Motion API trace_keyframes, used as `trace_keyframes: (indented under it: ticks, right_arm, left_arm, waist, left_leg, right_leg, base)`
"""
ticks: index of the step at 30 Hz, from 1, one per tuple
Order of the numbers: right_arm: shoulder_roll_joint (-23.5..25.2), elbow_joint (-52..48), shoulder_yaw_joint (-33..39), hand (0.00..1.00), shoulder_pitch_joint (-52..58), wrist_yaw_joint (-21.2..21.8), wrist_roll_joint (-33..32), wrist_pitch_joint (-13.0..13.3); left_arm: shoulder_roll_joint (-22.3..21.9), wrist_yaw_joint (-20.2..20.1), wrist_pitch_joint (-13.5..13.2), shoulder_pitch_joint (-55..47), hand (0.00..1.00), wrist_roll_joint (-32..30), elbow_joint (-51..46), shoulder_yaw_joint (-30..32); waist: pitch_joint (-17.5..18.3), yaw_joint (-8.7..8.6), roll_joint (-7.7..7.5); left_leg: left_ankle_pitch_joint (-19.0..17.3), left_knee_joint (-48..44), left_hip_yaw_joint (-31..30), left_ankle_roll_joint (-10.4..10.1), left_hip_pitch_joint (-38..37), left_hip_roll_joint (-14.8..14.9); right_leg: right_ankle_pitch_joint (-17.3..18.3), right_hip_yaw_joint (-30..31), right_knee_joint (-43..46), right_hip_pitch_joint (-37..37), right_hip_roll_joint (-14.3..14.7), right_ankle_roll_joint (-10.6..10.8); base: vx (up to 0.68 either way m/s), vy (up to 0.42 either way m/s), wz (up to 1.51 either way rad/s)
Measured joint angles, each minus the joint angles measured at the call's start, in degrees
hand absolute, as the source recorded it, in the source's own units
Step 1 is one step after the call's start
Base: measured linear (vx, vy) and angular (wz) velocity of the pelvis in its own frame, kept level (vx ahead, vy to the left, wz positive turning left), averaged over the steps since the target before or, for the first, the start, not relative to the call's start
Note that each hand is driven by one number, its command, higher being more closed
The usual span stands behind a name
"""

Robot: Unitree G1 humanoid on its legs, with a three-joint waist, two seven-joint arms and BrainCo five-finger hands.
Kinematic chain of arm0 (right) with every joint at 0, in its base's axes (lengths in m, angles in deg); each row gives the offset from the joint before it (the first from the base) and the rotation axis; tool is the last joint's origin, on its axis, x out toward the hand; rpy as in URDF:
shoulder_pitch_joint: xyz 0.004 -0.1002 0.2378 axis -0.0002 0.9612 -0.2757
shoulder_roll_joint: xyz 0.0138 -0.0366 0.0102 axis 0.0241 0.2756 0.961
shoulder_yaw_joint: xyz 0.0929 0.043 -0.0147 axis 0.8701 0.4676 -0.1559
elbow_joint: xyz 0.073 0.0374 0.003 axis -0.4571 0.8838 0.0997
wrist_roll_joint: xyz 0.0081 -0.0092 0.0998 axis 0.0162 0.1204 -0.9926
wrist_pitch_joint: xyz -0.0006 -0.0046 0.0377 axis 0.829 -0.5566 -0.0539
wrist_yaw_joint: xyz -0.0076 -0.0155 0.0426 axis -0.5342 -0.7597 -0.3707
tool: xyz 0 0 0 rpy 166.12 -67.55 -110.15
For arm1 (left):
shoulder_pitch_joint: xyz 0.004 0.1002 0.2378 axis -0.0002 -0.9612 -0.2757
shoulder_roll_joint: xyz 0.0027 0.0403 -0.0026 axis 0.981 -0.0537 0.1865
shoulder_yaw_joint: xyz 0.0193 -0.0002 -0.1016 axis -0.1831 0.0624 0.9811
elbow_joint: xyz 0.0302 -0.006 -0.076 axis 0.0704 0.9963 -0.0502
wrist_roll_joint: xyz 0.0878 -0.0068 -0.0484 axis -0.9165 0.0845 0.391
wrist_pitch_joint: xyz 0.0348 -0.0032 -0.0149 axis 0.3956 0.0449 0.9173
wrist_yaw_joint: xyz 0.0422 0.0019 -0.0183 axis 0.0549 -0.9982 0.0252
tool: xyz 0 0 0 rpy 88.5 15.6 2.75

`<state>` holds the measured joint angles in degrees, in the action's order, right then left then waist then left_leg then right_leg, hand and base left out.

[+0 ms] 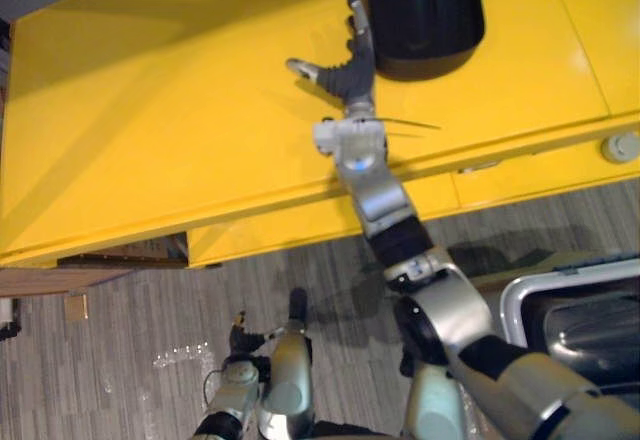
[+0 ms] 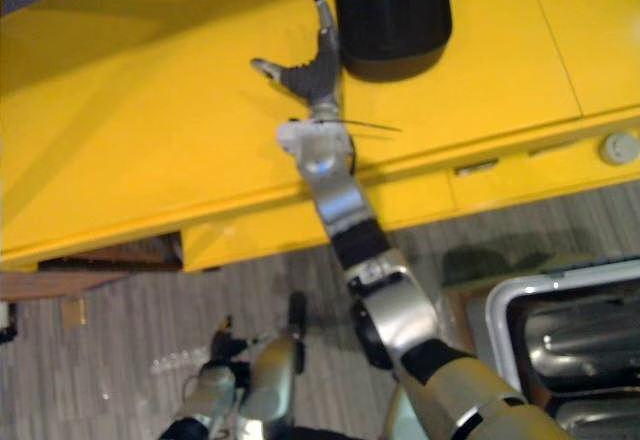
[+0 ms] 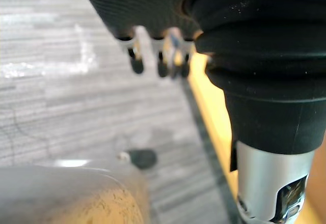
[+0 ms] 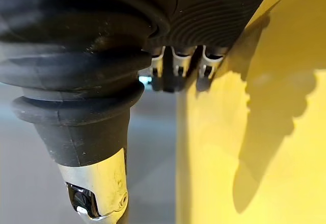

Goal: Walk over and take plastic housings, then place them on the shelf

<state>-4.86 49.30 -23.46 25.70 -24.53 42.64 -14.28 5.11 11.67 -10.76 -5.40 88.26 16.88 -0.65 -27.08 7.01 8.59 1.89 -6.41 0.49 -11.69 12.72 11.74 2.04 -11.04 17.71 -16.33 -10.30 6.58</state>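
While the right arm stretched out over the yellow shelf (image 1: 150, 110), the right hand (image 1: 345, 78) was held well above its top with the fingers (image 1: 357, 15) straight and spread, the thumb (image 1: 300, 66) held wide apart from them, and nothing in its grasp. A black housing (image 1: 420, 10) stood on the shelf at the far side, just beside the longest of those fingers; whether the finger touched its wall could not be told. From the right wrist, the fingers showed as a short row against the yellow surface, their shadow falling on it.

Down by the robot's side the left hand (image 1: 243, 342) hung over the grey striped floor (image 1: 120, 310), well apart from the shelf. Its fingers (image 3: 136, 61) dangled loose and apart, clasping nothing.

At the lower right, on the floor side of the shelf, stood a grey bin (image 1: 520, 295) with dark, shiny shapes inside; what they were could not be made out. A small round grey knob (image 1: 620, 147) sat on the shelf's front edge, far to the right.
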Motion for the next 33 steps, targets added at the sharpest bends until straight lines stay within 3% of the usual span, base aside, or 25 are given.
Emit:
trace_keyframes:
  ticks: [16, 33]
  right_arm:
    - [-0.04, -1.7, 0.4, 0.0, 1.19, -3.13, 1.59, 0.03]
    - [-0.09, -2.24, 0.68, 0.0, 1.73, -3.1, 2.76, -0.02]
  left_arm:
    - [-0.03, 0.02, 0.0, -0.14, 0.0, -0.2, 0.03, -0.34]
    - [-0.02, 0.06, -0.01, -0.19, 0.0, -0.26, -0.04, -1.85]
  waist:
    - [0.0, -0.5, 0.0]
    - [0.0, -1.53, 0.0]
  left_leg:
    - [0.39, 1.18, 0.0, 0.11, -0.61, -0.57]
    - [0.86, 1.93, -0.08, 0.16, -0.77, -0.6]
  right_leg:
    - [-0.03, -0.12, -0.33, 0.38, -0.45, 0.1]
    - [-0.04, -0.36, -0.34, 0.4, -0.51, 0.1]
  base:
    - [0.0, 0.002, 0.01]
    - [0.0, 0.001, 0.0]
